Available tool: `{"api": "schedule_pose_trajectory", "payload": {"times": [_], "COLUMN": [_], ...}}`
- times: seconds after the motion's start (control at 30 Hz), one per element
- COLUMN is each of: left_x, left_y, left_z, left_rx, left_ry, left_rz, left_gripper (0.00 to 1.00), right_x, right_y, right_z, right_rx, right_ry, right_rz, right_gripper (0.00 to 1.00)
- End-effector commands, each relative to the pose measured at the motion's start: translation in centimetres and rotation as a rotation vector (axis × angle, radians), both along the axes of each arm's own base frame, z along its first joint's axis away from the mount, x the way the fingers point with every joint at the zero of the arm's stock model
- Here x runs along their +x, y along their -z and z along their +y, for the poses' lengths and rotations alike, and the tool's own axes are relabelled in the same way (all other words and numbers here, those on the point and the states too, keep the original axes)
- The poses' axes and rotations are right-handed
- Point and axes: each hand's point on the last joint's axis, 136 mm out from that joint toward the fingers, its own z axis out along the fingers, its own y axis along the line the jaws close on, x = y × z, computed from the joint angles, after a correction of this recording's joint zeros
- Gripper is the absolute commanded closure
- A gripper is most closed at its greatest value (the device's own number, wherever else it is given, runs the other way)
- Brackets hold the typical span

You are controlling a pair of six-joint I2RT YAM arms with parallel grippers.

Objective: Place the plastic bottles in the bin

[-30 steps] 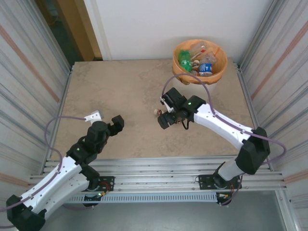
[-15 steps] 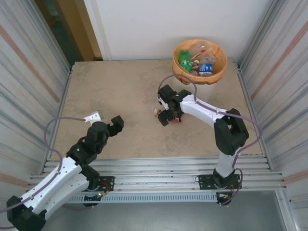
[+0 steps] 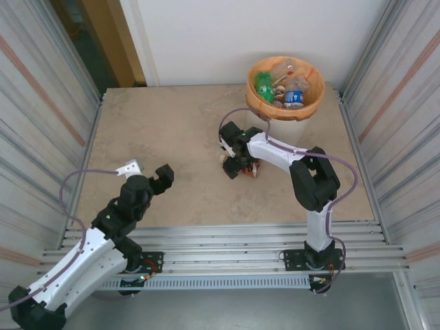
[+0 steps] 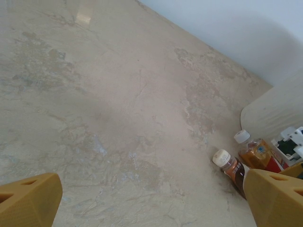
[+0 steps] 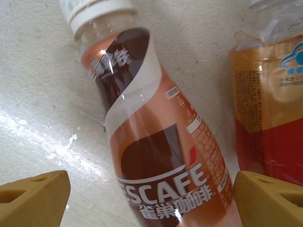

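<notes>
A brown coffee bottle [image 5: 156, 142] with a white cap lies on the table between the wide-apart fingers of my right gripper [image 5: 151, 203], which is open and low over it. To its right lies a bottle [image 5: 270, 109] with a yellow and red label. From above, the right gripper [image 3: 234, 165] is at mid-table, in front of the bin [image 3: 251, 93], whose orange-lined rim surrounds several plastic bottles [image 3: 265, 86]. My left gripper [image 3: 148, 173] hovers open over bare table at the left. Its wrist view shows both lying bottles [image 4: 230, 168] and the bin's white wall [image 4: 279, 111].
Striped curtains run down both sides [image 3: 41, 117], and a white wall closes the back. The arms' metal rail [image 3: 220, 240] spans the near edge. Purple cables loop off each arm.
The right arm has folded in, its elbow swinging left and toward the table centre. Its gripper has settled lower over the brown bottle. The left arm has hardly moved.
</notes>
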Motion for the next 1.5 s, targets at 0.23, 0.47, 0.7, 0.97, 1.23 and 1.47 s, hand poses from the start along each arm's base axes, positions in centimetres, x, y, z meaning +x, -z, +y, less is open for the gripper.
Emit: {"api": "schedule_pose_trajectory", "payload": {"times": [0.23, 0.47, 0.7, 0.97, 1.23, 1.47], "left_x": [-0.5, -0.6, -0.6, -0.7, -1.1, -1.1], "left_y": [0.7, 0.6, 0.6, -0.6, -1.0, -1.2], "left_z": [1.1, 1.3, 1.2, 1.5, 2.3, 2.3], "left_rx": [0.021, 0.020, 0.013, 0.043, 0.048, 0.045], "left_ry": [-0.027, -0.031, -0.030, -0.029, -0.049, -0.050], "left_rz": [0.012, 0.012, 0.007, -0.002, -0.022, -0.030], "left_gripper": [0.01, 0.01, 0.01, 0.01, 0.01, 0.01], "right_x": [-1.1, -2.0, -3.3, -4.2, -4.3, -3.0], "right_y": [1.8, 3.0, 3.3, 1.3, -11.4, -23.8], "right_z": [0.9, 1.7, 3.3, 4.7, 5.5, 2.2], "right_rx": [-0.022, 0.002, 0.037, 0.063, 0.247, 0.441], "right_ry": [-0.038, -0.041, -0.064, -0.064, -0.052, 0.030], "right_rz": [0.064, 0.114, 0.149, 0.143, -0.063, -0.299], "right_gripper": [0.22, 0.33, 0.43, 0.58, 0.65, 0.70]}}
